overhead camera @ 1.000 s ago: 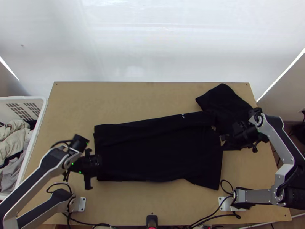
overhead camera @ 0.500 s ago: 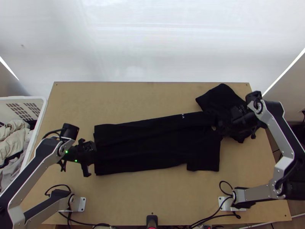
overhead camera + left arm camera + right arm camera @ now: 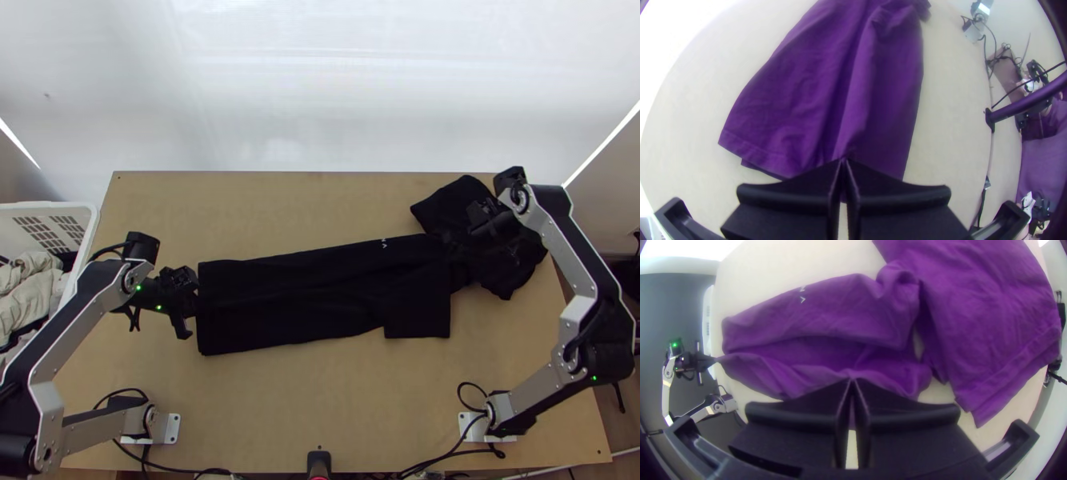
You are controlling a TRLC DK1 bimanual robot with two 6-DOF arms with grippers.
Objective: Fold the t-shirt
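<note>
Behind the wooden table (image 3: 320, 420), one wide white backdrop (image 3: 320, 96) is standing, and pale light lies softly on it. At its two sides, bright slanting strips (image 3: 19, 144) are shining. Brown floor (image 3: 627, 428) is visible beside the table's right edge.

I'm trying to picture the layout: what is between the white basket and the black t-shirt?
In the top view, wooden table, with the left arm above it, the left pincer closed on the t-shirt's hem.
</note>
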